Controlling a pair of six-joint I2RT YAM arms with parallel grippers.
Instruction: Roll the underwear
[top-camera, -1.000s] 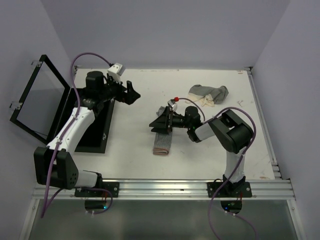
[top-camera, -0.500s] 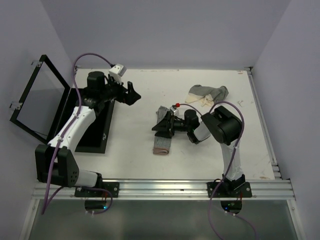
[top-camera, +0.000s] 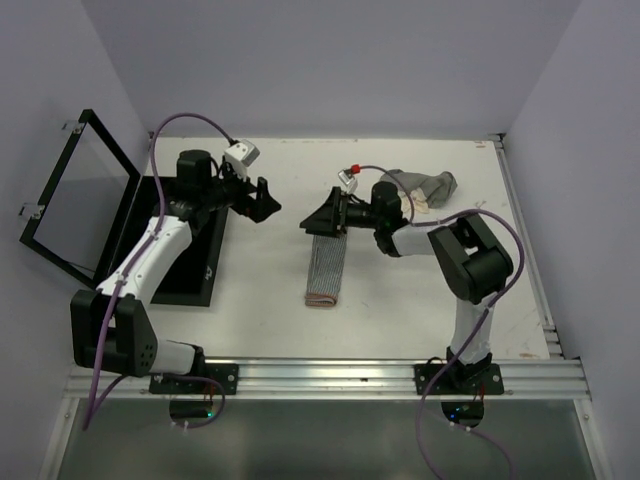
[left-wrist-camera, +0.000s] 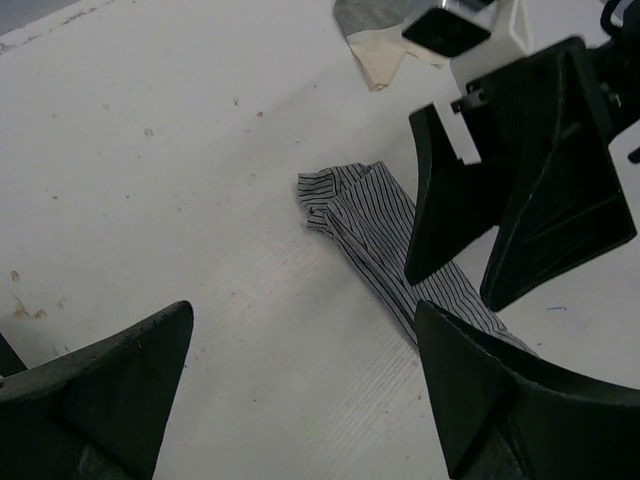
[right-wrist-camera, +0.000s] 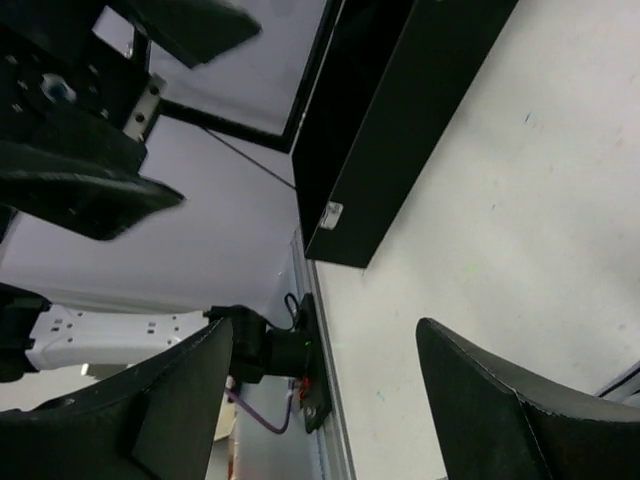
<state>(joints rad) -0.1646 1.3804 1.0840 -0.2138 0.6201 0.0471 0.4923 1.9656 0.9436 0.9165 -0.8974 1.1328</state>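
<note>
1. The long grey striped cloth underwear (top-camera: 323, 272) lies flat on the white worktop (top-camera: 260, 300), folded narrow, presumably ready for rolling.
2. The right hand (top-camera: 320, 217) is poised over its far end, wide open and empty.
3. The left hand (top-camera: 266, 200) is likewise spread and empty.

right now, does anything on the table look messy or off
The long striped grey cloth strip lies flat in the middle, one end is rumpled and folded askew. Grey and cream garments sit in a crumpled heap far right.
</note>
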